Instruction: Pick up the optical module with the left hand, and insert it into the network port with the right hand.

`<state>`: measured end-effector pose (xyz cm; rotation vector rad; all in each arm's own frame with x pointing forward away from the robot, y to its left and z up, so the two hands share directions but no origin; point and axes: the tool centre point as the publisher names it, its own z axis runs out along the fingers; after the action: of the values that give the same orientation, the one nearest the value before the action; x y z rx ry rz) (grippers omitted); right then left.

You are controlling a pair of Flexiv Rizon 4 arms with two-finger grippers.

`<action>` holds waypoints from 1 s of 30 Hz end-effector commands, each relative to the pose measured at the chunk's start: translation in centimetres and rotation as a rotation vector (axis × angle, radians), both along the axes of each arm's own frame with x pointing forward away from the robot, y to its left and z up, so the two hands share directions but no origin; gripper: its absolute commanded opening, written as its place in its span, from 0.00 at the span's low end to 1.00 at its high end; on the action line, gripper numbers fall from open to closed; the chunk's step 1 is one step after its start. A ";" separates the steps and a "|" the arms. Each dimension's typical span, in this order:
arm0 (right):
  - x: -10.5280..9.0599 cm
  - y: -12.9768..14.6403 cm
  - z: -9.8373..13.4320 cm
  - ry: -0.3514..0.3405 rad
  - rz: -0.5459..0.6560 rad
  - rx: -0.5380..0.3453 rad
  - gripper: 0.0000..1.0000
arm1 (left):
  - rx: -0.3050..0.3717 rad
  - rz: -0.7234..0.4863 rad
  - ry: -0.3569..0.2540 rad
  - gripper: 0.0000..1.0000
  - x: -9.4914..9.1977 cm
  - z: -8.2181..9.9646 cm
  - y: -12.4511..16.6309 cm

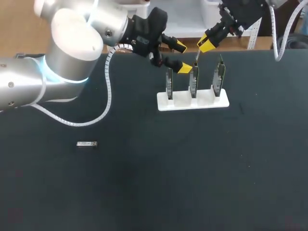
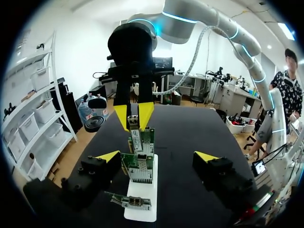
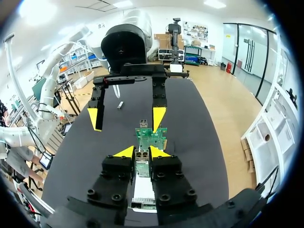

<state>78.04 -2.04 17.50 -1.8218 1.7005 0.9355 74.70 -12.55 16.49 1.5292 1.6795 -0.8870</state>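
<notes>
My right gripper hangs over the middle green network board, shut on a thin silver optical module. In the right wrist view the module sits between that gripper's yellow tips, just short of the board. My left gripper is open and holds nothing, its fingers either side of the boards' tops, facing the right one. The left wrist view shows its own gripper straddling the boards, with the right gripper and module beyond.
A white stand holds three upright green boards near the table's far middle. A second small silver module lies on the black table at the left, also visible far ahead in the right wrist view. The two grippers are close together.
</notes>
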 end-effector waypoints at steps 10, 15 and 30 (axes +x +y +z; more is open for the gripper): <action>-0.4 0.0 0.1 -0.008 -0.002 -0.002 0.00 | 0.056 0.002 0.007 1.00 0.0 0.2 0.0; -0.6 0.0 0.2 -0.009 -0.003 -0.003 0.00 | 0.058 0.003 0.008 1.00 0.0 0.2 0.0; -1.7 -0.3 1.0 -0.026 -0.063 -0.088 0.00 | 0.058 0.003 0.008 1.00 0.0 0.2 0.0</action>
<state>77.45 -2.62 18.29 -1.8422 1.7845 0.8802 74.48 -12.52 16.59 1.5552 1.7221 -0.8504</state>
